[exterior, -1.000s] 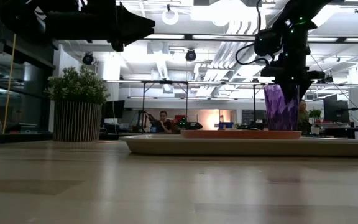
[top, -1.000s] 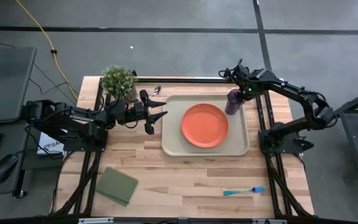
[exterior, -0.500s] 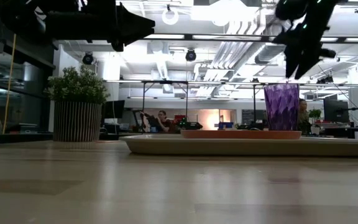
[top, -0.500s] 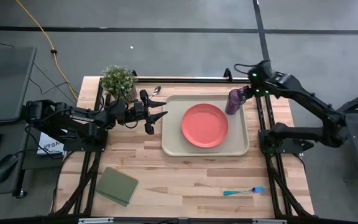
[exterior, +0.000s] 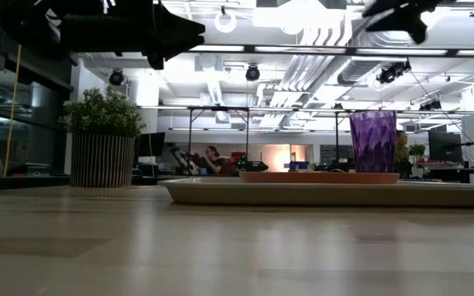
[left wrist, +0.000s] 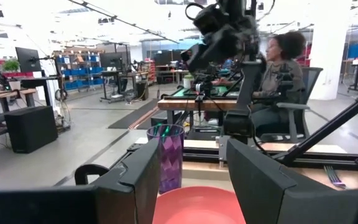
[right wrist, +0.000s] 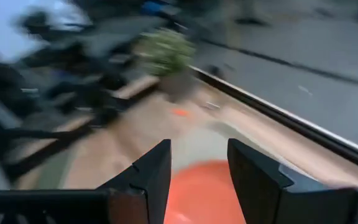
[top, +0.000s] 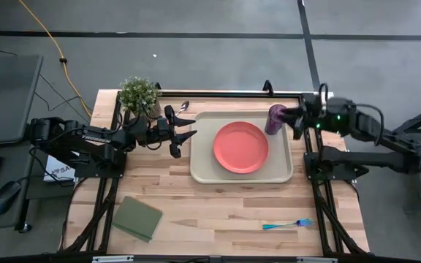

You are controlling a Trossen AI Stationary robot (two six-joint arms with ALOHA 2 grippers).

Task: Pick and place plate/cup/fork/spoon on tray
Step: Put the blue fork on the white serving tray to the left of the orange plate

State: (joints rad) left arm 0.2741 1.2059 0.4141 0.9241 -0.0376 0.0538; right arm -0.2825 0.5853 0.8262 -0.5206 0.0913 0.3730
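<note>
The purple cup [top: 275,120] stands upright on its base in the far right corner of the beige tray [top: 203,172]; it also shows in the low view [exterior: 373,141] and the left wrist view [left wrist: 170,157]. The orange-red plate [top: 240,147] lies flat in the tray's middle. The blue fork [top: 287,224] lies on the table near the front right. The spoon [top: 185,105] lies by the tray's far left corner. My right gripper [top: 294,120] is open and empty, high above and just right of the cup [exterior: 395,11]. My left gripper [top: 188,134] is open and empty, left of the tray.
A potted plant [top: 139,95] stands at the table's far left. A green square pad [top: 137,218] lies at the near left. Bare wood lies between the tray and the front edge. People sit in the room beyond the table [left wrist: 278,68].
My right gripper has come away from the cup, risen well above it and drawn back toward the table's right edge, tipping toward level. The cup stays upright on the tray where it was left.
</note>
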